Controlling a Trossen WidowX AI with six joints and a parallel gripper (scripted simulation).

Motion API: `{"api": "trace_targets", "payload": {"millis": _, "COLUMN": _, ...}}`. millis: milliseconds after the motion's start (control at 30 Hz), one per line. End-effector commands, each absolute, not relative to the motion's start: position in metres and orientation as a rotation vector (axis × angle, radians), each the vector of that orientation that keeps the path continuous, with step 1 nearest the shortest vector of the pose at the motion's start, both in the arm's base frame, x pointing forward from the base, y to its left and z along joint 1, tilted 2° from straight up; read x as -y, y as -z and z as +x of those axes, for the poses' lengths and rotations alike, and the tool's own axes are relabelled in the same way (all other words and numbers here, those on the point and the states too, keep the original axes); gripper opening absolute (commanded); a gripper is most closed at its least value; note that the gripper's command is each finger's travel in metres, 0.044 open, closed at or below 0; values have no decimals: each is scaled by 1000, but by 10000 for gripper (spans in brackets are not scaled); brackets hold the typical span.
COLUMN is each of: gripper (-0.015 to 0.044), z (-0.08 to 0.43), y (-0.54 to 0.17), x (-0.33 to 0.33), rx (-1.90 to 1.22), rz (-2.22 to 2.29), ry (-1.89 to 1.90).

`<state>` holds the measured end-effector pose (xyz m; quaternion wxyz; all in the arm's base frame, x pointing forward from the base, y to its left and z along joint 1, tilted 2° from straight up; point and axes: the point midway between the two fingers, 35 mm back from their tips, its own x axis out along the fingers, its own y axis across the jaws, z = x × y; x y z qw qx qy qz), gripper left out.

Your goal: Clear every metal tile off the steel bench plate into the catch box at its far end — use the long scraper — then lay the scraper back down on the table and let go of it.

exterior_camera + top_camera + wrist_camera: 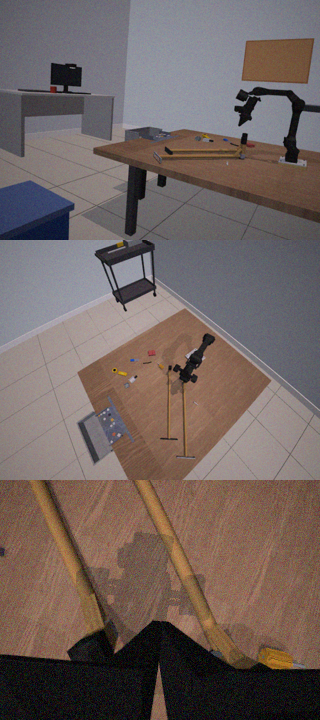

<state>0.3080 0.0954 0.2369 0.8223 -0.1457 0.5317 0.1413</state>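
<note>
The steel bench plate (119,421) (163,139) holds several small white, orange and dark tiles. The grey catch box (87,441) (132,135) adjoins its far end. Two long wooden-handled tools lie on the table side by side: one handle (184,418) (196,156) (59,535) ends in a pale metal blade (185,457) (157,157), the other (169,405) (204,150) (172,547) in a black blade (168,438) (168,150). Their near ends have upturned black-capped grips. My gripper (240,125) (159,629) is shut and empty, above these grips; its fingertips are hidden in the top view.
An orange screwdriver (161,366) (276,658) lies beside the black-bladed tool's grip. A small bolt (195,403) (227,163) lies near the pale-bladed one. A red block (151,352), a blue-ended item (132,360) and a yellow tape measure (114,370) lie farther off.
</note>
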Motion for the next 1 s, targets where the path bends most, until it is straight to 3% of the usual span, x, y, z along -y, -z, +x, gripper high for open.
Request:
{"api": "trace_targets", "payload": {"millis": 0, "gripper": 0, "z": 302, "y": -226, "x": -81, "rx": -1203, "rz": -243, "ry": -256}}
{"api": "trace_targets", "payload": {"millis": 967, "gripper": 0, "z": 298, "y": -193, "x": -59, "rx": -1296, "rz": -124, "ry": -173}}
